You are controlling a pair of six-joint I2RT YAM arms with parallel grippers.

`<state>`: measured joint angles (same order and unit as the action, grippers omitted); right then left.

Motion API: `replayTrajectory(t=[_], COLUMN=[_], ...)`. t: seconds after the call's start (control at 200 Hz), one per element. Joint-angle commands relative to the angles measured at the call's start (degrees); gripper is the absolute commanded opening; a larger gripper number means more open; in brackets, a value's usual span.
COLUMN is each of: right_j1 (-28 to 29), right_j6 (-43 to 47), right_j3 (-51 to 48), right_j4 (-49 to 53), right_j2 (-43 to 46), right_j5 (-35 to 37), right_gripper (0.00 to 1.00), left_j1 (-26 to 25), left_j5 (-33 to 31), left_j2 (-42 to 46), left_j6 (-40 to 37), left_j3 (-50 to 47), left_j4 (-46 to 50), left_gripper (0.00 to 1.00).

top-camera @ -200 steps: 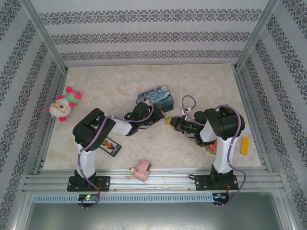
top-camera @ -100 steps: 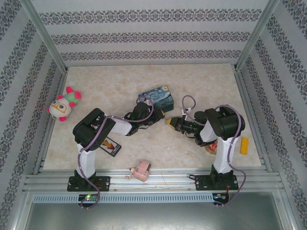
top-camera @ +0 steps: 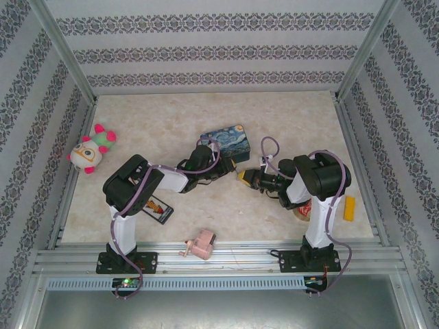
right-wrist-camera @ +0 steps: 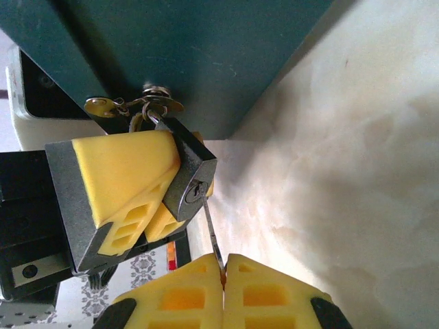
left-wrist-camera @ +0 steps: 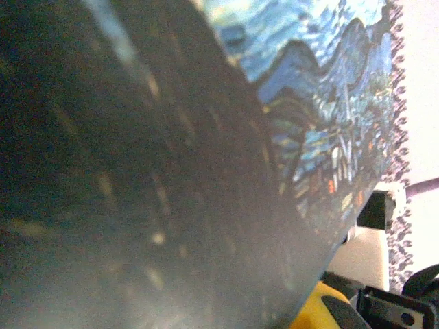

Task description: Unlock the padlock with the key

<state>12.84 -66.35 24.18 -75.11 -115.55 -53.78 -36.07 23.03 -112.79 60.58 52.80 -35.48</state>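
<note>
right claw (right-wrist-camera: 223,273) pinching key (right-wrist-camera: 211,229), key tip at padlock (right-wrist-camera: 188,179) keyhole. left claw (right-wrist-camera: 171,199) pinching padlock body. padlock hangs on blue tin (right-wrist-camera: 192,55) latch, mid bench (right-wrist-camera: 343,171).

I've got the padlock (right-wrist-camera: 186,179): small dark-grey body, tilted, keyhole facing the right wrist camera, shackle hooked through a hasp (right-wrist-camera: 137,106), near the table's middle. The key (right-wrist-camera: 212,236): thin dark shaft slanting up, tip at the keyhole, base pinched in the right gripper (right-wrist-camera: 223,271).
</note>
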Motion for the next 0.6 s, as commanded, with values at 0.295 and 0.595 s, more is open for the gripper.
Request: replayTrajectory(t=[0.295, 0.595], right_j1=[-0.14, -2.17], right_j6=[-0.76, -0.44], right_j3=[1.77, 4.15], right_j4=[-4.25, -4.26], right_j2=[0.76, 0.15], right_j5=[-0.74, -3.97], right_gripper=[0.00, 0.00], left_j1=[-0.31, 0.04], left_j5=[14.48, 16.43], left_j2=[-0.74, -1.03], left_j6=[1.00, 2.65], left_j3=[2.40, 1.31], left_j4=[1.01, 0.25], left_gripper=[0.00, 0.00])
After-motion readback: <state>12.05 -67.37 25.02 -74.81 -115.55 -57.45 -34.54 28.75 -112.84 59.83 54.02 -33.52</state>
